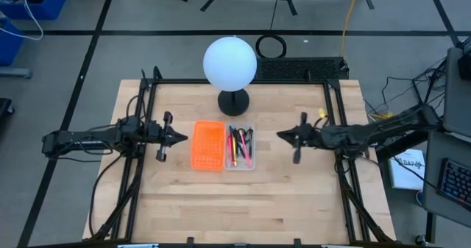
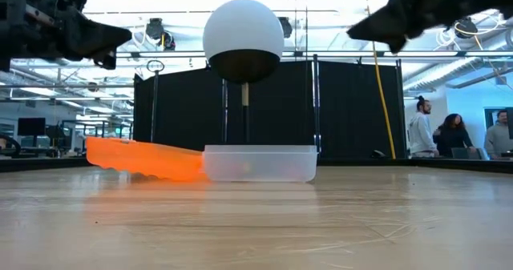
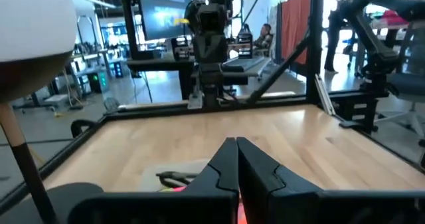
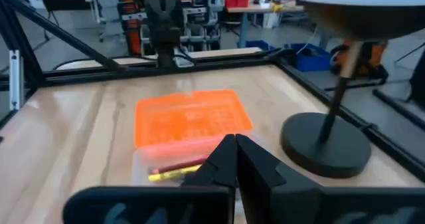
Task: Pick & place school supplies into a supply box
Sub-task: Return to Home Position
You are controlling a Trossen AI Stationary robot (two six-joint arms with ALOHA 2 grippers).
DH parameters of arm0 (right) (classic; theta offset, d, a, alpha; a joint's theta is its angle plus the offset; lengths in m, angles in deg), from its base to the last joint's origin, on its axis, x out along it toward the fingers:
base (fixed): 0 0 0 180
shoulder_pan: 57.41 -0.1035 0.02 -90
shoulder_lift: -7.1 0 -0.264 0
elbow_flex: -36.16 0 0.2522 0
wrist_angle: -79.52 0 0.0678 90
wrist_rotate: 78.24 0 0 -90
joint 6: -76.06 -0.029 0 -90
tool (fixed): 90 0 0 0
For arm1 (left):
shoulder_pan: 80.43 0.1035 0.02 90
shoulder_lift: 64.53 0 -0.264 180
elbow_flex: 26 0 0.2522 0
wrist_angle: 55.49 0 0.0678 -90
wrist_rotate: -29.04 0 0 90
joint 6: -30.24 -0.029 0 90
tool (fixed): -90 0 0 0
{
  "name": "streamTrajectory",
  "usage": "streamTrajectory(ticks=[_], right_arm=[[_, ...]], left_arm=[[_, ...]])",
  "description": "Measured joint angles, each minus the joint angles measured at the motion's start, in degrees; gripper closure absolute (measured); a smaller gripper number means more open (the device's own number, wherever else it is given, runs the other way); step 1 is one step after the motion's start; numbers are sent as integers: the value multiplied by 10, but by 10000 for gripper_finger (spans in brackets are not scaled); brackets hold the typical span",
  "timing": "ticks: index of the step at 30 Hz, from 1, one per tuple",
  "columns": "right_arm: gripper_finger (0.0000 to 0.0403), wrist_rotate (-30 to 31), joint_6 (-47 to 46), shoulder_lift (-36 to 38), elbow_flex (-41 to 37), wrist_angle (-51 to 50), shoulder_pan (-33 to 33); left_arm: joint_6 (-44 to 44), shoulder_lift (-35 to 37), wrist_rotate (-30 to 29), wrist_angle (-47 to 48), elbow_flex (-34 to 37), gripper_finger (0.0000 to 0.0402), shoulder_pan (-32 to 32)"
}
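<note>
Hovering well above the table [image 1: 243,204], the right gripper [image 1: 282,135] has its 2 fingers pressed together on nothing, tips pointing inward at the middle of the work area. Facing it from the other side, the left gripper [image 1: 179,137] is likewise closed and empty, at about the same height.

Between the 2 tips sit 2 shallow trays side by side. The orange tray [image 1: 208,145] is just ahead of the left gripper. The clear supply box [image 1: 240,165] is on the right arm's side, so the right gripper is the nearer one to it.

The pens and pencils [image 1: 239,143], pink, yellow and dark, lie inside the clear box, not the orange one. Their long axes run along the box's length, crosswise to the line joining the grippers. I can pick out scissors among them.

No supplies show loose on the wood, so to my eye the sorting looks done and each arm only needs to pull back to rest. That calls for a straight retreat outward, away from the trays. Bare tabletop lies behind each wrist, out to the black frame [image 1: 333,104]. The lamp [image 1: 230,62] stands beyond the trays, clear of both paths.
</note>
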Motion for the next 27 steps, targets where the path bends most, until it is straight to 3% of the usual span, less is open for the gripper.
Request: streamTrajectory(ticks=[3,8,13,16,22,27], right_arm=[[401,10,4,66,-29,-28,-9],[402,-17,35,148,-97,24,-25],[402,-21,59,215,-179,98,-39],[403,-21,75,249,-215,113,-37],[403,-23,95,294,-234,108,4],[403,-88,132,346,-235,100,8]], left_arm=[[-20,0,0,13,-14,398,0],[-54,0,2,24,-26,399,0],[-92,0,-75,18,-27,400,0],[-112,0,-91,17,-27,400,0],[-113,0,-90,11,-27,401,1],[-109,17,-61,-12,-27,401,1]])
